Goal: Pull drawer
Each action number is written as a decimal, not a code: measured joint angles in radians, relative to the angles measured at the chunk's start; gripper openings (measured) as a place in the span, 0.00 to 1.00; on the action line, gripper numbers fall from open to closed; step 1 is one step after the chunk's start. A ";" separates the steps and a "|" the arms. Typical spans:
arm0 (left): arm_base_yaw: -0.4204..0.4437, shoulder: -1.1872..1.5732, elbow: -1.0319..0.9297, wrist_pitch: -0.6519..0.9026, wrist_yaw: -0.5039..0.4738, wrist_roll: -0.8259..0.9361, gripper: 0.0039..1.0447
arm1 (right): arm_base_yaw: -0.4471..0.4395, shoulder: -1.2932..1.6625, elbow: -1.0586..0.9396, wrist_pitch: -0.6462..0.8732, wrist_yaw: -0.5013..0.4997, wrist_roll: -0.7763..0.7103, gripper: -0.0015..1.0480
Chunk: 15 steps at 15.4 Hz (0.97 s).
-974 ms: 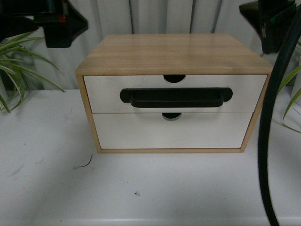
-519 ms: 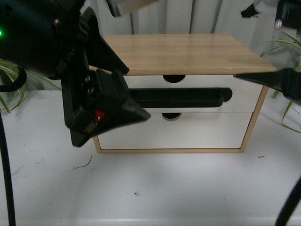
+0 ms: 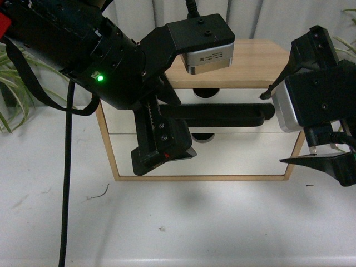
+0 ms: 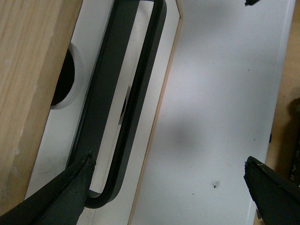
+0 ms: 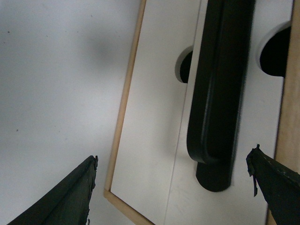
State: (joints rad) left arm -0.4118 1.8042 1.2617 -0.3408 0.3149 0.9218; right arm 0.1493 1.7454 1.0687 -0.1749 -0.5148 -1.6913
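A wooden cabinet [image 3: 256,64] stands on the white table. Its upper drawer [image 3: 245,95] is shut; it has a white front, a half-round notch [image 3: 206,93] and a long black bar handle [image 3: 222,114]. My left gripper [image 3: 167,133] hangs open before the handle's left end. In the left wrist view one finger [image 4: 61,197] lies by the end of the handle [image 4: 136,70], and the other is over bare table. My right gripper [image 3: 272,129] is open at the right end of the handle [image 5: 220,84], a little in front of it. Neither holds anything.
Below the upper drawer sits a plain white drawer front [image 3: 239,158] without a handle. Green plants stand at the left [image 3: 11,111] and the right [image 3: 347,44]. A black cable [image 3: 67,194] hangs down at the left. White table [image 3: 194,222] stretches in front of the cabinet.
Both arms have come down from the top corners to the front of the cabinet. The left now covers the drawer's left half and the right stands at its right end. The drawer has not moved.
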 joint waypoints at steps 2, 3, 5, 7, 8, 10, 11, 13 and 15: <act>0.000 0.020 0.013 0.013 0.000 -0.010 0.94 | 0.014 0.025 0.008 0.013 0.002 0.016 0.94; -0.003 0.026 0.018 0.014 0.000 -0.015 0.94 | 0.016 0.032 0.013 0.012 0.002 0.020 0.94; -0.005 0.034 0.019 0.020 -0.001 -0.018 0.94 | 0.022 0.046 0.023 0.016 0.003 0.027 0.94; -0.006 0.037 0.021 0.020 -0.001 -0.021 0.94 | 0.024 0.051 0.027 0.021 0.006 0.027 0.94; -0.006 0.039 0.021 0.020 -0.001 -0.021 0.94 | 0.029 0.055 0.030 0.026 0.010 0.027 0.94; -0.009 0.048 0.025 0.021 -0.004 -0.023 0.94 | 0.029 0.064 0.038 0.028 0.017 0.028 0.94; -0.010 0.053 0.029 0.023 -0.007 -0.024 0.94 | 0.031 0.069 0.045 0.026 0.019 0.031 0.94; -0.011 0.067 0.035 0.029 -0.010 -0.024 0.94 | 0.035 0.085 0.056 0.029 0.025 0.034 0.94; -0.014 0.087 0.038 0.043 -0.018 -0.024 0.94 | 0.043 0.109 0.059 0.028 0.031 0.039 0.94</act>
State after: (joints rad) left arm -0.4263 1.8915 1.2999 -0.2977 0.2970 0.8974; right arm 0.1921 1.8542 1.1275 -0.1471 -0.4843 -1.6524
